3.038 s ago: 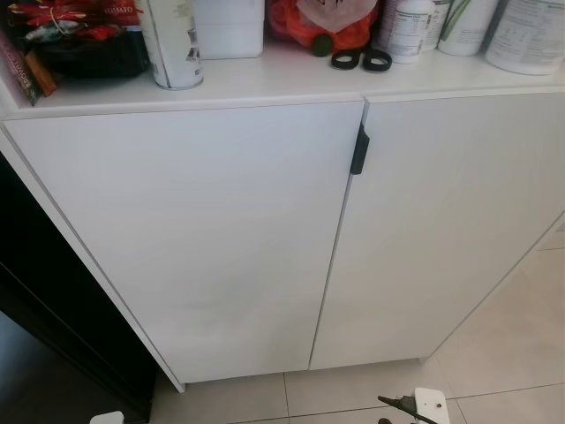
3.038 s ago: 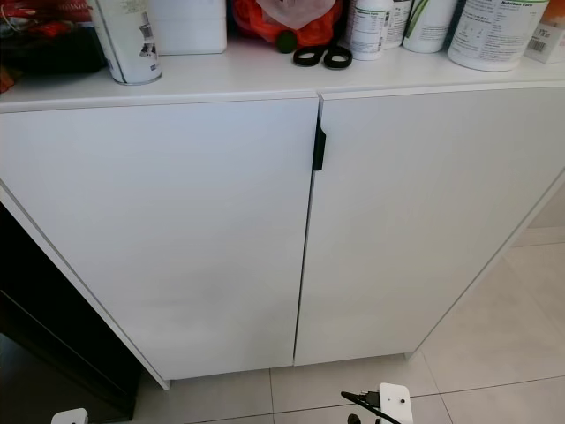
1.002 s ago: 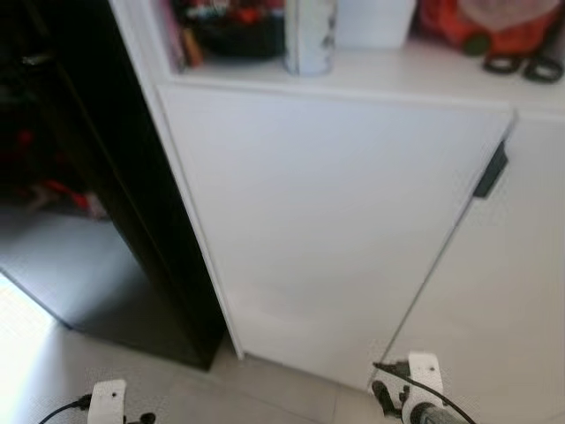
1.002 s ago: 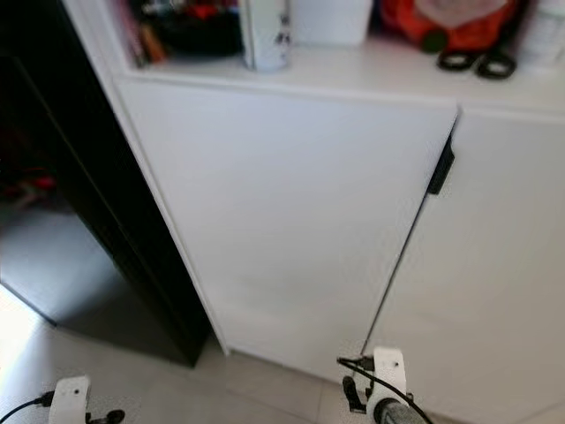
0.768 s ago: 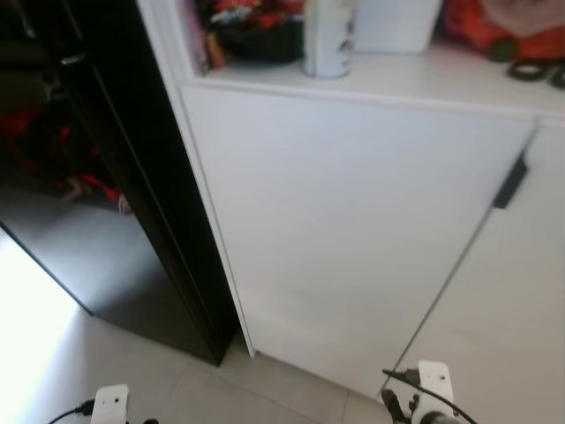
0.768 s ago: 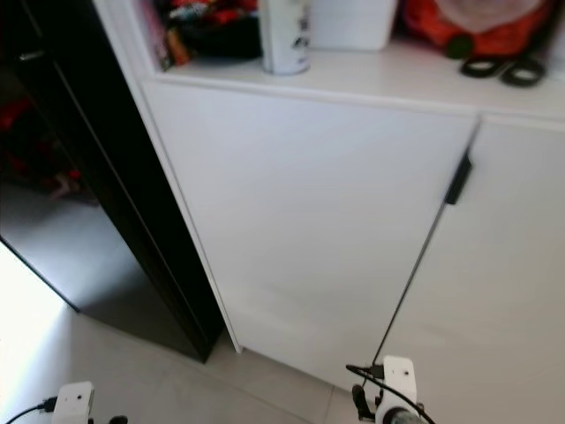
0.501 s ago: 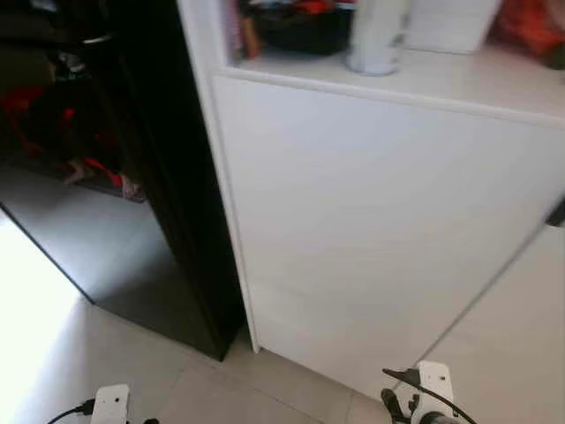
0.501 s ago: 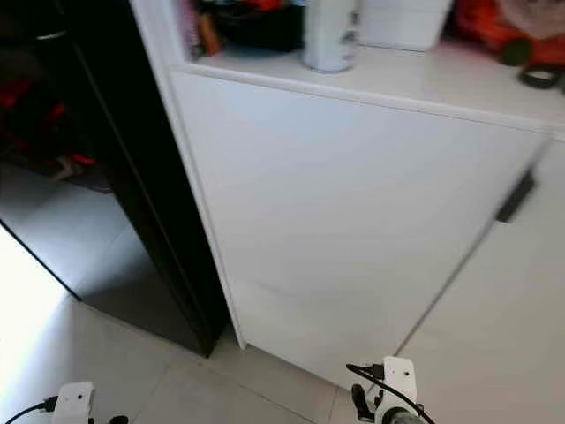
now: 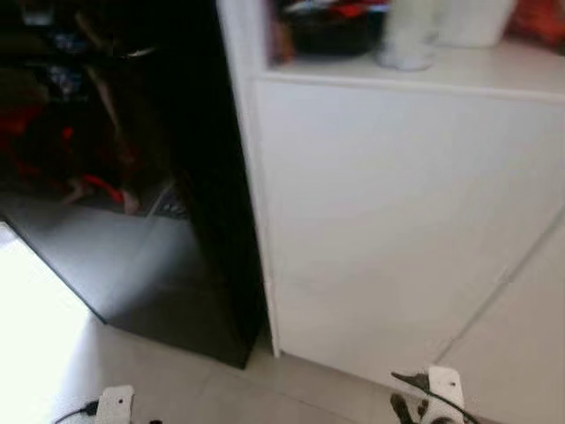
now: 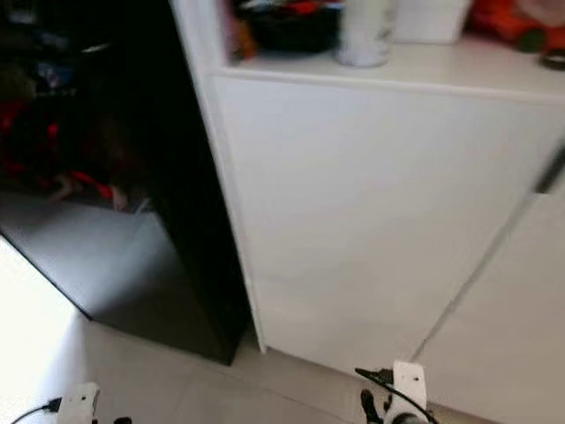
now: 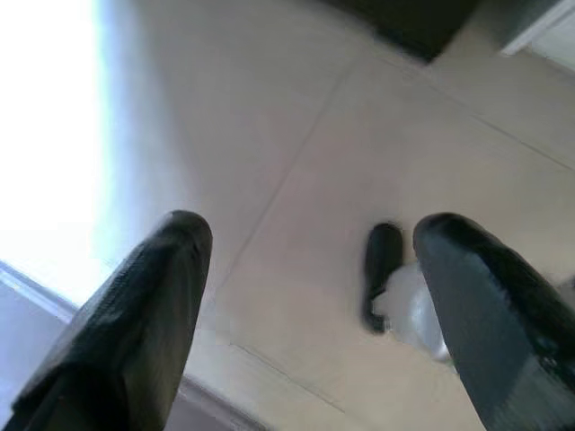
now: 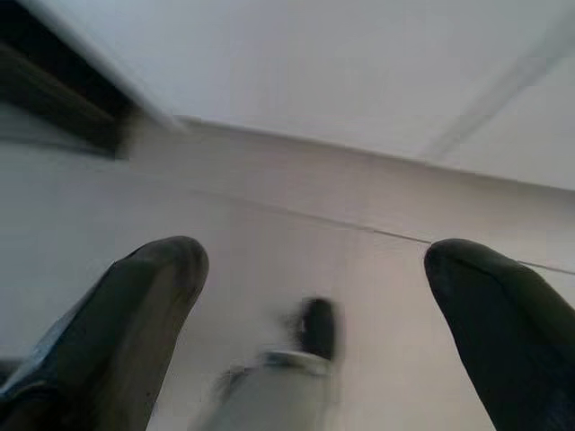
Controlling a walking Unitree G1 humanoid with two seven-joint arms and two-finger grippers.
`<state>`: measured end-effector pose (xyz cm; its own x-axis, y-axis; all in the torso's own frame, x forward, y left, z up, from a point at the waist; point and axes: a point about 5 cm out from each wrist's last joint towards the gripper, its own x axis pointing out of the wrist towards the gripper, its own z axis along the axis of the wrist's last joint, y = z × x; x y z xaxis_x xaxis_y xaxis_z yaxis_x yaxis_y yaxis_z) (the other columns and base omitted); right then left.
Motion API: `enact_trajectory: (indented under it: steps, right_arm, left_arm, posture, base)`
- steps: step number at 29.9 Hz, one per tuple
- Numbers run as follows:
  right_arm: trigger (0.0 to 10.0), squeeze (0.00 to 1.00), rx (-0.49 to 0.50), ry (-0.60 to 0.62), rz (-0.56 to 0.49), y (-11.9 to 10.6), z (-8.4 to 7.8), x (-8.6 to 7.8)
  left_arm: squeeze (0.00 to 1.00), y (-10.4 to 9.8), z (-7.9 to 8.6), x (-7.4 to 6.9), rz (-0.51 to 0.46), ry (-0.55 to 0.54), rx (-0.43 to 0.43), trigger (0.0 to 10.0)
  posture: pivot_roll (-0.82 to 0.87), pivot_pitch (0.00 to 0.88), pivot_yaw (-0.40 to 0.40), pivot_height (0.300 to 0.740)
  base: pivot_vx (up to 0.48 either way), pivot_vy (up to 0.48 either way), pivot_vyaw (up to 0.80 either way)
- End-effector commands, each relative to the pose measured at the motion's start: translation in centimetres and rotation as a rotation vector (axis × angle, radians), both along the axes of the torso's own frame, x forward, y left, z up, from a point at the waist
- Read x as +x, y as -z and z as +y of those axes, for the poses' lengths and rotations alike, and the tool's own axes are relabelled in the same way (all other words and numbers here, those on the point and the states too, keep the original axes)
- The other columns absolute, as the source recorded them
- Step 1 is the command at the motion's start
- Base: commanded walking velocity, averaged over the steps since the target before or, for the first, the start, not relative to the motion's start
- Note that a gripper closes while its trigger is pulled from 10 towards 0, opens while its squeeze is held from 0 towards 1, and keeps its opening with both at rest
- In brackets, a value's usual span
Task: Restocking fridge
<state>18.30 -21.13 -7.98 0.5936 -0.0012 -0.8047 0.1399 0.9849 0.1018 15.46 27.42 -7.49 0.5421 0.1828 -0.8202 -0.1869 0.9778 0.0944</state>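
A white cabinet (image 9: pixel 380 221) stands upright on the tiled floor (image 11: pixel 296 180), its closed doors facing the robot. A tall black unit (image 9: pixel 199 177), possibly the fridge, adjoins the cabinet's left edge, its long axis vertical. A white cylindrical container (image 10: pixel 364 31) sits near the countertop's front edge. Both the left gripper (image 11: pixel 310 296) and right gripper (image 12: pixel 314 314) hang low over the tiles, fingers spread apart, holding nothing.

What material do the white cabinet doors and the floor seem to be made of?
White cabinet: probably laminated or painted board, going by its smooth, matte, flat fronts with thin seams. Floor: likely ceramic tile, pale beige with a slight sheen and straight grout lines. Blur leaves both uncertain.
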Motion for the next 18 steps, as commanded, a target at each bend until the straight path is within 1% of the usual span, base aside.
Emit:
enact_trajectory:
  steps: [1,9,13,18]
  right_arm:
    - [10.0,0.0,-0.021,0.016,0.004,-0.08,-0.97,-0.26]
    - [10.0,0.0,-0.028,0.021,0.013,-0.05,-1.08,-0.31]
    - [10.0,0.0,-0.025,0.013,0.017,-0.04,-1.04,-0.31]
    - [10.0,0.0,-0.027,0.011,0.017,-0.05,-1.04,-0.29]
  left_arm:
    - [0.0,-0.01,-0.09,0.13,0.005,0.007,0.002,10.0]
    - [0.0,-0.01,-0.12,0.15,0.001,0.0,0.002,10.0]
    - [0.0,-0.01,-0.13,0.18,0.0,-0.001,0.001,10.0]
    - [0.0,-0.02,-0.12,0.18,0.001,0.0,0.002,10.0]
  posture:
    - [-0.06,0.037,0.036,0.74]
    - [-0.06,0.038,0.034,0.74]
    - [-0.06,0.037,0.034,0.74]
    - [-0.06,0.04,0.034,0.74]
  base:
    - [0.0,0.48,0.0]
    - [0.0,0.48,0.0]
    - [0.0,0.48,-0.8]
    - [0.0,0.48,0.0]
